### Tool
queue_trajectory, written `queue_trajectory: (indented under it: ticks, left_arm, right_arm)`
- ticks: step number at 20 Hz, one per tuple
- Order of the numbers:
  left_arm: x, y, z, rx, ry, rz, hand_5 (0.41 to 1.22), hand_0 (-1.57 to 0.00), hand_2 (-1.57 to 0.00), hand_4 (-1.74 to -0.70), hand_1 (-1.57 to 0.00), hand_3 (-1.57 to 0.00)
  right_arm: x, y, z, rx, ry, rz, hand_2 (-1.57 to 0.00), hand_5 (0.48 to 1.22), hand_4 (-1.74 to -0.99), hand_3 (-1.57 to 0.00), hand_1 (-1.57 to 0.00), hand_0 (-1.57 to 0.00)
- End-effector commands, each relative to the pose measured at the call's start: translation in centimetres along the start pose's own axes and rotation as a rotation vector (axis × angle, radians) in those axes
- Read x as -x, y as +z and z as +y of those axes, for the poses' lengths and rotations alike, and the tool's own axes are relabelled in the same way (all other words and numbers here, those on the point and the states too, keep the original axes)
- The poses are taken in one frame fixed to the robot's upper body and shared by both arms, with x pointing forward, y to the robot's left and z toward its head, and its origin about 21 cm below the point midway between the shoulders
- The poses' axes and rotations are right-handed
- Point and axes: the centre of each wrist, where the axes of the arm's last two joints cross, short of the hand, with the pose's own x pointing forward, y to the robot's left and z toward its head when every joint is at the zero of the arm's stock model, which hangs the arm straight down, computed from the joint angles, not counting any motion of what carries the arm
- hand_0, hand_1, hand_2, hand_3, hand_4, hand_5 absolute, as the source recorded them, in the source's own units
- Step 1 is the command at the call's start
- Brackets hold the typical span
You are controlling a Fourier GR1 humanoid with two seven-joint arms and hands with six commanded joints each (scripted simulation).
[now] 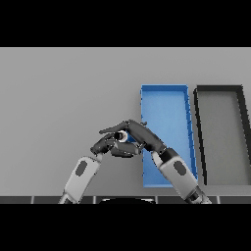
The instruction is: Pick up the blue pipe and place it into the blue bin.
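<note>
Bare sorting bench: grey table [59, 98], blue bin [166, 105], black bin [220, 89].

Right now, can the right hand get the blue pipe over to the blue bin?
Probably yes: the right hand is curled on the blue pipe beside the blue bin, with nothing between them.

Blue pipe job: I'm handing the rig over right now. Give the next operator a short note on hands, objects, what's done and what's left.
Right hand: fingers curled round the blue pipe, just left of the blue bin.
Left hand: close beside the pipe on its left; whether it grips cannot be told.
Black bin: right of the blue bin.
Done: pipe grasped.
Left: carry it right over the blue bin's rim and release inside.
</note>
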Motion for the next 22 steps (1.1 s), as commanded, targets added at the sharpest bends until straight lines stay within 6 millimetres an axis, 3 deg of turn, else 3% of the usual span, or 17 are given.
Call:
queue_trajectory:
  ticks: [1, 6, 12, 15, 19, 22]
  left_arm:
    - [0.0, 0.1, 0.1, -0.004, 0.013, 0.016, 0.603, -0.1, -0.09, -0.97, -0.09, -0.08]
    - [0.7, 0.1, 0.1, -0.02, -0.023, 0.047, 0.484, -0.03, -0.03, -0.93, -0.03, -0.03]
    - [1.0, 0.1, 0.0, -0.005, -0.018, 0.054, 0.45, -0.01, -0.01, -0.91, -0.01, -0.01]
    - [0.6, 0.1, 0.1, -0.005, -0.009, 0.066, 0.437, 0.0, 0.0, -0.91, 0.0, 0.0]
    - [0.4, 0.3, 0.2, -0.017, -0.02, 0.081, 0.43, 0.0, 0.0, -0.9, 0.0, 0.0]
    - [0.7, 0.5, 0.6, -0.011, -0.029, 0.084, 0.421, 0.0, 0.0, -0.89, 0.0, 0.0]
  right_arm:
    - [-0.2, -0.2, 0.0, -0.002, -0.007, -0.006, -1.57, 1.219, -1.74, -1.57, -1.57, -1.57]
    - [-0.5, 0.4, -0.6, 0.0, -0.122, -0.046, -1.57, 1.22, -1.741, -1.57, -1.57, -1.57]
    - [-5.7, -0.7, -3.7, 0.023, -0.225, -0.12, -1.57, 1.221, -1.741, -1.57, -1.57, -1.57]
    - [-8.7, -1.2, -7.0, 0.027, -0.234, -0.199, -1.57, 1.221, -1.741, -1.57, -1.57, -1.57]
    - [-12.3, -0.9, -11.2, 0.269, -0.141, -0.236, -1.57, 1.221, -1.741, -1.57, -1.57, -1.57]
    - [-11.5, 0.5, -15.0, 0.399, -0.134, -0.169, -1.57, 1.221, -1.741, -1.57, -1.57, -1.57]
